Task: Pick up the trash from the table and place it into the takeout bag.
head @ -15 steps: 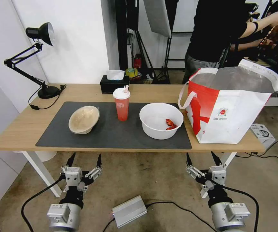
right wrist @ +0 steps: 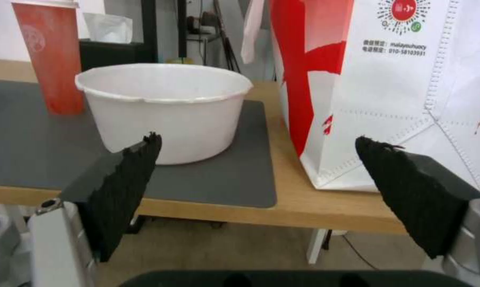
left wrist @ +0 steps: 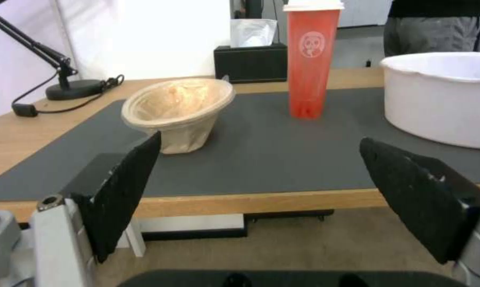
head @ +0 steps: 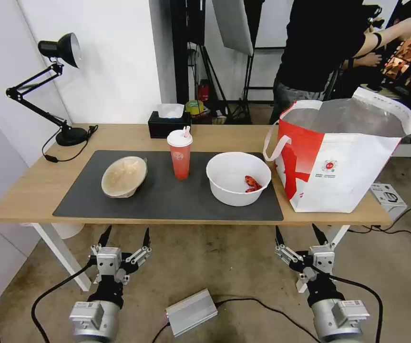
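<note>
On the table (head: 19,195), a dark grey mat carries the trash: a tan paper-pulp bowl (head: 124,176) (left wrist: 179,111) tilted slightly at the left, a red drink cup (head: 180,155) (left wrist: 309,59) (right wrist: 48,56) with a white lid in the middle, and a white plastic bowl (head: 238,178) (left wrist: 442,95) (right wrist: 163,107) holding red scraps. The takeout bag (head: 339,157) (right wrist: 389,87) stands open at the table's right end. My left gripper (head: 124,236) (left wrist: 258,191) and right gripper (head: 301,234) (right wrist: 256,187) are open just in front of the table's front edge, holding nothing.
A black desk lamp (head: 48,85) stands at the table's far left and a black tissue box (head: 169,125) at the back. A silver box (head: 191,312) with cables lies on the floor between my arms. A small white box (head: 387,195) sits to the right of the bag.
</note>
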